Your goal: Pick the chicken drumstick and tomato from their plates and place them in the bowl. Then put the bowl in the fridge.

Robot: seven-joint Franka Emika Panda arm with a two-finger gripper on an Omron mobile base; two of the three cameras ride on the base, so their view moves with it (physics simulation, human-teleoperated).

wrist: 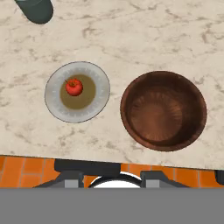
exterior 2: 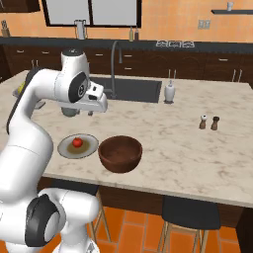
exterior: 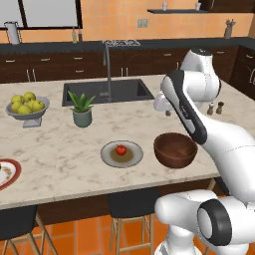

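The red tomato lies on the grey-rimmed plate near the counter's front edge. To its right stands the dark wooden bowl, with nothing in it. My gripper hangs high above both, looking straight down, open and holding nothing. A red-rimmed white plate is cut off at the far left of the left base view. I cannot make out the chicken drumstick on it. The fridge is out of view.
A grey footed bowl of yellow-green apples stands left of the sink, and a potted plant in front of the sink's left end. A soap bottle and two shakers sit to the right. Stools stand under the front edge.
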